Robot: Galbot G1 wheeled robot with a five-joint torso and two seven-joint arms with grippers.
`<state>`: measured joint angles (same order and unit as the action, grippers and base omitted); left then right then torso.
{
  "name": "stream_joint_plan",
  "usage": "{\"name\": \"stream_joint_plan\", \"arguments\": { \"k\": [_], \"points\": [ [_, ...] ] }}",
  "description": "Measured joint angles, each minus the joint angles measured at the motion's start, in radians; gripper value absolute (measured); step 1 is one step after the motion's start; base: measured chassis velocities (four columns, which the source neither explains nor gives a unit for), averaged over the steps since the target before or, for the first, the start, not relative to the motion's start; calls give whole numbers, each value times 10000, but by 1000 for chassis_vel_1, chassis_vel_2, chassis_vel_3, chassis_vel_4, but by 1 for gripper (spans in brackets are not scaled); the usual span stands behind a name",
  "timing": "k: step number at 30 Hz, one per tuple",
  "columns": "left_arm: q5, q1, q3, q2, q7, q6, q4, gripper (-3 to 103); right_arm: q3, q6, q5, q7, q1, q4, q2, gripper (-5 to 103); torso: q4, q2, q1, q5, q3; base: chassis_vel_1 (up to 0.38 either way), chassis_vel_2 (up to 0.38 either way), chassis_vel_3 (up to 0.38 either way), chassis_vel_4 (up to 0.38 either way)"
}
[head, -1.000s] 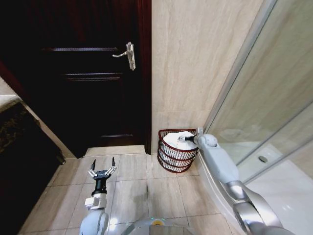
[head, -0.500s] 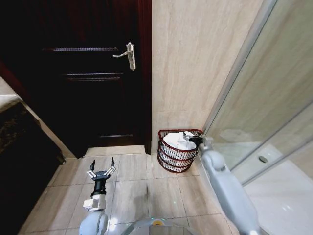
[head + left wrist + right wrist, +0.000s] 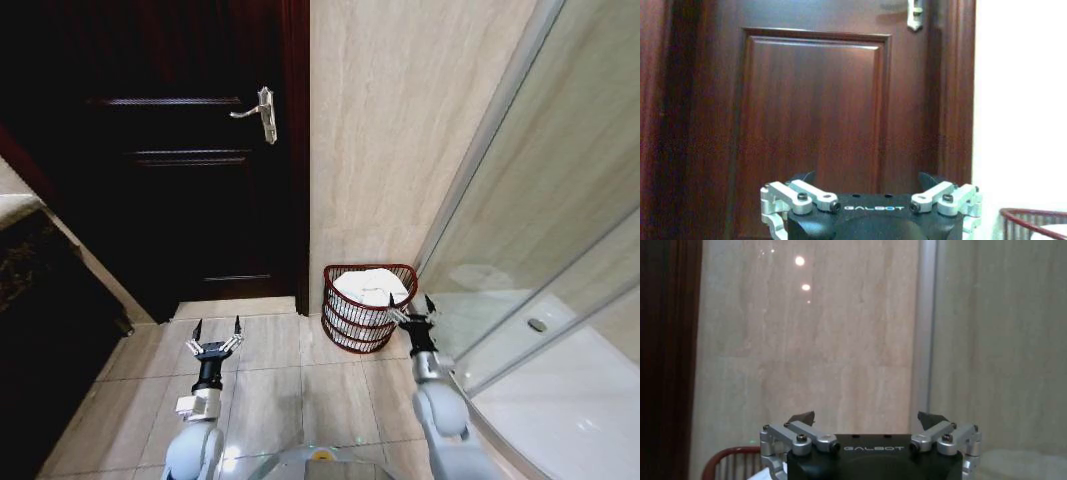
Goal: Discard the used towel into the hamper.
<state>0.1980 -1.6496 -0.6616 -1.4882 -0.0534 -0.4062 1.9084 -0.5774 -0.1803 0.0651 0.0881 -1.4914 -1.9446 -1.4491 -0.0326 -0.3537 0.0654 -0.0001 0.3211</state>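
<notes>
Head view shows a dark door (image 3: 190, 150) on the left and a tiled wall. Against that wall's foot stands the hamper (image 3: 366, 308), a white towel (image 3: 372, 286) inside. Right gripper (image 3: 415, 306) hovers just beside it, spread wide, empty. Left gripper (image 3: 217, 331), also spread and empty, waits nearer left. Discarding looks done; only stowing the arm remains.

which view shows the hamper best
The head view: the whole round dark reddish-brown wire hamper stands against the tiled wall with the white towel inside. Both wrist views catch just a piece of its rim.
</notes>
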Motion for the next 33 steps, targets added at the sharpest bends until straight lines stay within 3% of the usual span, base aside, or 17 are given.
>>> {"name": "stream_joint_plan", "arguments": {
  "k": [6, 13, 26, 33],
  "points": [
    [75, 7, -24, 197, -330, 406, 188, 100, -153, -106, -125, -8, -233, -395, -197, 100, -1, -5, 2, 0, 5, 0, 0, 0, 0],
    [172, 24, -102, 256, -400, 404, 276, 100, -97, 227, -269, 75, -105, -663, -293, 100, -1, -215, 83, 1, 130, 0, 0, 0, 0],
    [90, -81, -190, -61, -405, 372, 287, 100, 406, 1089, -206, 810, -166, -1388, 232, 100, 0, -812, 311, -1, 496, 3, 5, 4, 3],
    [-205, -31, -219, -196, -200, 363, 280, 100, 436, 1027, -134, 959, -404, -1498, 154, 100, -2, -1115, 424, 3, 689, 51, 62, 65, 55]
  ]
}}
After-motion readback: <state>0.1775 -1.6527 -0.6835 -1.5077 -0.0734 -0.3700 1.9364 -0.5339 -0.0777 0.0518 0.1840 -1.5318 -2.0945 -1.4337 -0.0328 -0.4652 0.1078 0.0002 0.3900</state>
